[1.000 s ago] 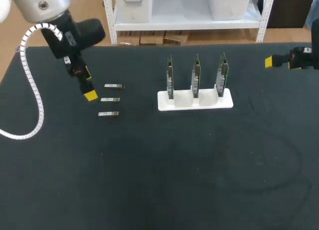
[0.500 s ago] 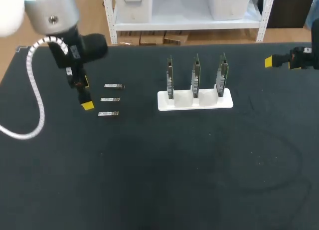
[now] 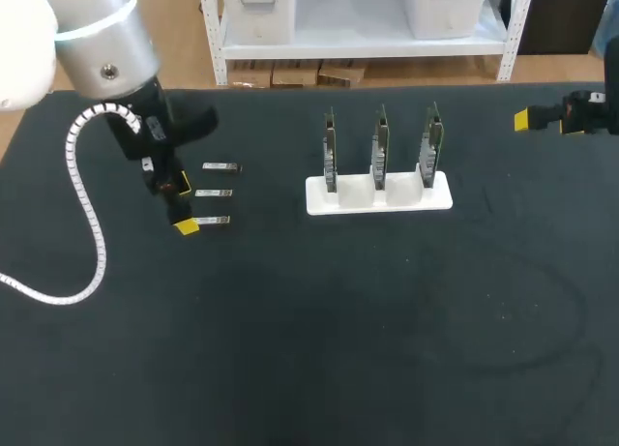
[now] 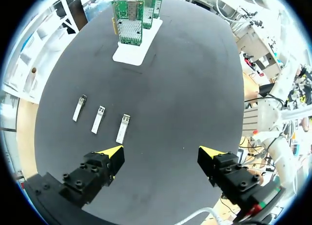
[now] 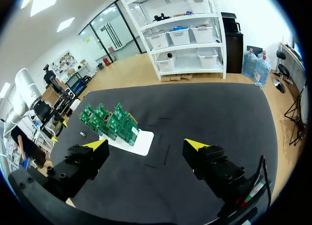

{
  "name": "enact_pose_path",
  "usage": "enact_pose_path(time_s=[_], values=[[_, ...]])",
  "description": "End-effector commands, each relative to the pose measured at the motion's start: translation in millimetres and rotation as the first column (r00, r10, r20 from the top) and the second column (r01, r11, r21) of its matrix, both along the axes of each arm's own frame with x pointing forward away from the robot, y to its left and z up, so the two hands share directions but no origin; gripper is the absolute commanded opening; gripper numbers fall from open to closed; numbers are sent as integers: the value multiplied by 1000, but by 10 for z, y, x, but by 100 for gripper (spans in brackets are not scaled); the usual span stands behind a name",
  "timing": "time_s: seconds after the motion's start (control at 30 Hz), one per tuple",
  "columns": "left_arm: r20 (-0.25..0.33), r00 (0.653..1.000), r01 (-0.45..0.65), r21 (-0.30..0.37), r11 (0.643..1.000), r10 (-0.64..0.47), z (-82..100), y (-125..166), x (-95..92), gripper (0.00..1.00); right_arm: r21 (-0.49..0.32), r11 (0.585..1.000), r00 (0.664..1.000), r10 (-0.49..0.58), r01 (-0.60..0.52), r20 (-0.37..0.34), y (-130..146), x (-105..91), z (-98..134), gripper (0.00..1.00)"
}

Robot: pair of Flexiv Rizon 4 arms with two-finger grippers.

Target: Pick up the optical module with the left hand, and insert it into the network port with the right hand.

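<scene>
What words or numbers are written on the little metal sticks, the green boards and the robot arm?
No text in these pictures can be read.
optical modules: any label on them is too small to read.
green boards: any print on them is too blurred to read.
left arm: the small white sticker near its wrist is too small to read.

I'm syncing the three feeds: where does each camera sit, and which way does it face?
Head: above and behind, looking down on the table; left arm at left, right gripper at right.
Left wrist: on that arm, looks along the open left gripper at three modules, rack beyond.
Right wrist: looks past its open gripper at the rack.
Shared: all three show the rack.
</scene>
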State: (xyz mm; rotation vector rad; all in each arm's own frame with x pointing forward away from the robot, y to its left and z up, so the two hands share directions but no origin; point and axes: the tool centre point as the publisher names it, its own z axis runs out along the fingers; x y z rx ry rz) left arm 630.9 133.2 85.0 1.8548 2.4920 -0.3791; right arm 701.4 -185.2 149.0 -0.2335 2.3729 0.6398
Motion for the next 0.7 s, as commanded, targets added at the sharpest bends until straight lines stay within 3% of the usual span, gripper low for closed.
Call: enact_pose_path(time_s=[0.03, 0.2, 0.33, 0.4, 0.57, 0.7], values=[[-9, 1000, 4, 5, 1000, -4, 5, -10, 42, 100, -4, 1000, 1000, -4, 4, 0, 5, -16, 12, 100], [-9, 1000, 4, 5, 1000, -4, 5, -10, 42, 100, -4, 1000, 1000, -4, 4, 0, 5, -16, 12, 100], [44, 989, 134, 92, 987, -138, 149, -186, 95, 100, -4, 1000, 1000, -4, 4, 0, 5, -16, 12, 100], [37, 975, 212, 121, 970, -218, 161, -284, 97, 100, -4, 1000, 1000, -4, 4, 0, 5, -16, 12, 100], [-6, 959, 282, 119, 952, -283, 44, -319, 65, 100, -4, 1000, 1000, -4, 4, 0, 5, -16, 12, 100], [11, 960, 276, 111, 955, -279, -63, -257, 10, 100, -4, 1000, 1000, -4, 4, 0, 5, -16, 12, 100]])
